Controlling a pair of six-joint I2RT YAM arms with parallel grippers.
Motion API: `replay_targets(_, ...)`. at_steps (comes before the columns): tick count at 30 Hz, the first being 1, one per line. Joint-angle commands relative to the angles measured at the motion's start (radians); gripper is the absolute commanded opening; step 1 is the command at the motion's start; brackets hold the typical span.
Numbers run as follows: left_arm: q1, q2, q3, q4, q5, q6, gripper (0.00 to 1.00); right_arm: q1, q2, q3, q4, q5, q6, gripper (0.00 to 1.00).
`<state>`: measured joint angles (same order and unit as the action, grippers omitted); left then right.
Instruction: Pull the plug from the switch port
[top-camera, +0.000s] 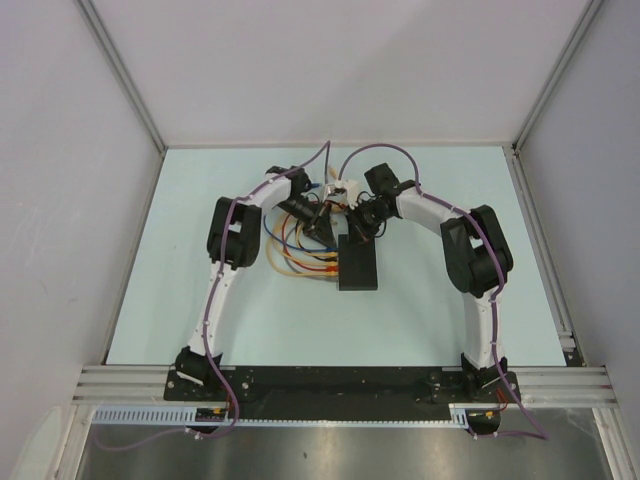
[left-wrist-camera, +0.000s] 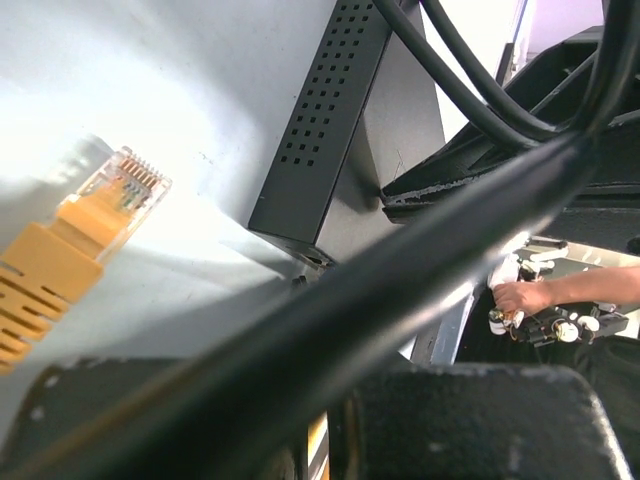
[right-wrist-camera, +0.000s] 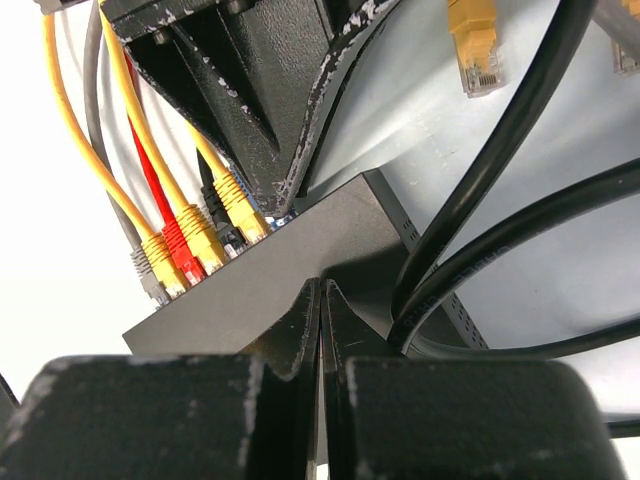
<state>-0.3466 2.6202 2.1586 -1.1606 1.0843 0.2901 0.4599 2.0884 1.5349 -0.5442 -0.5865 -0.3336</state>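
Observation:
The switch is a flat black box at mid-table. In the right wrist view, the switch has yellow, red and grey plugs in its ports at the left. My right gripper is shut and empty, with its tips pressed on the switch top. My left gripper reaches down at the port edge on a plugged blue plug, next to a yellow one. In the left wrist view a black cable hides most of the left gripper, and a yellow strip shows between its fingers. Both grippers show from above, left and right.
A loose yellow plug lies unplugged on the table beside the switch's vented side; it also shows in the right wrist view. Orange, red and blue cables loop left of the switch. Black cables cross beside my right gripper.

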Motion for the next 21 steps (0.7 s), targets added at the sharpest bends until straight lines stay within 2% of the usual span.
replay_targets(1,0.050,-0.035,-0.022,0.070,-0.098,0.066,0.00,0.013,0.021,-0.044,-0.031,0.100,-0.035,0.00)
replay_targets(4,0.041,-0.039,-0.049,0.075,-0.081,0.066,0.00,0.013,0.025,-0.044,-0.028,0.100,-0.035,0.00)
replay_targets(7,0.021,-0.017,-0.010,0.027,-0.141,0.128,0.00,0.014,0.024,-0.044,-0.026,0.102,-0.035,0.00)
replay_targets(9,0.024,0.013,0.091,-0.031,-0.199,0.170,0.00,0.013,0.024,-0.044,-0.031,0.103,-0.036,0.00)
replay_targets(12,0.053,0.049,0.222,-0.071,-0.192,0.149,0.00,0.011,0.021,-0.045,-0.031,0.102,-0.036,0.00)
replay_targets(17,0.100,0.014,0.155,-0.050,-0.159,0.136,0.00,0.013,0.021,-0.047,-0.022,0.103,-0.035,0.00)
replay_targets(21,0.081,-0.020,0.078,-0.022,-0.092,0.142,0.00,0.013,0.032,-0.044,-0.020,0.103,-0.035,0.00)
